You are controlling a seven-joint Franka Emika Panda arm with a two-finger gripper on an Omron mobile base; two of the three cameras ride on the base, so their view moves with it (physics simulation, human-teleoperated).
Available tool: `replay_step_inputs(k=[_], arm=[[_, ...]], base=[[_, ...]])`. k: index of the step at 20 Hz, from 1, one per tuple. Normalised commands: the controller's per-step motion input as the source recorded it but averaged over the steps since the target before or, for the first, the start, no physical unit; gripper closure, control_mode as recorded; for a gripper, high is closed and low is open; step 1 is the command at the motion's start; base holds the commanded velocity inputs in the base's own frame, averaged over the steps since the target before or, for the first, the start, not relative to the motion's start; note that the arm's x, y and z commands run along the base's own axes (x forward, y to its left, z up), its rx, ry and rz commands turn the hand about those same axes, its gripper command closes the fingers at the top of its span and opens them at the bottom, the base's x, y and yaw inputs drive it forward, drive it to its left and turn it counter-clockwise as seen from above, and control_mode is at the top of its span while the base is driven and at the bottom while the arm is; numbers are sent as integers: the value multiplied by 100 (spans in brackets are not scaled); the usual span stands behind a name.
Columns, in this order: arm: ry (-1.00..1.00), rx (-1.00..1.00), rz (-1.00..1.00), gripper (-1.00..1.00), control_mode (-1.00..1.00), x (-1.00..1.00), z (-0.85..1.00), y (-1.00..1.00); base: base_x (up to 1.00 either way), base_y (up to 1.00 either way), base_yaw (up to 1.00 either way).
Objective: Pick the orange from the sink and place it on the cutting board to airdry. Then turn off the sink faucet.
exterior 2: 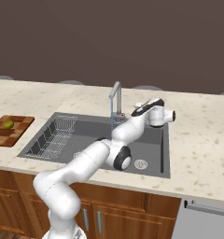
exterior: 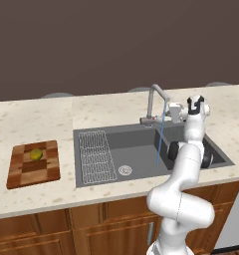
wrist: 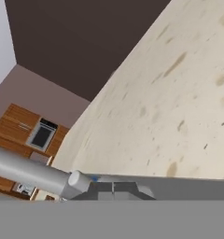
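The orange (exterior: 36,154) (exterior 2: 8,124) rests on the checkered cutting board (exterior: 22,174) (exterior 2: 18,133), on the counter left of the sink (exterior: 141,149) (exterior 2: 86,123). The sink faucet (exterior: 154,99) (exterior 2: 116,98) stands at the back rim, and a thin blue stream of water (exterior: 161,137) falls from its spout into the basin. My gripper (exterior: 170,108) (exterior 2: 138,106) (wrist: 113,189) hangs just right of the faucet's base, shut with nothing in it. In the hand view, the grey faucet tube (wrist: 30,170) lies close to the left of the fingertips.
A wire-grid drainer (exterior: 96,154) (exterior 2: 53,135) fills the sink's left part, and a round silver drain (exterior: 125,170) (exterior 2: 140,164) sits in the basin floor. Speckled beige counter (exterior: 42,119) (wrist: 179,93) surrounds the sink. A dark wall rises behind.
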Motion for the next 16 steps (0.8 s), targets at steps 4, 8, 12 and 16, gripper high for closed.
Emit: replay_step_inputs(k=[4,8,12,16], arm=[[0,0,2,100,-100,18,-29,11],[3,1,3,100,-100,16,-26,28],[7,1,5,100,-100,8,-16,45],[3,0,4,100,-100,3,-12,48]], base=[[0,0,0],[0,0,0],[0,0,0],[0,0,0]])
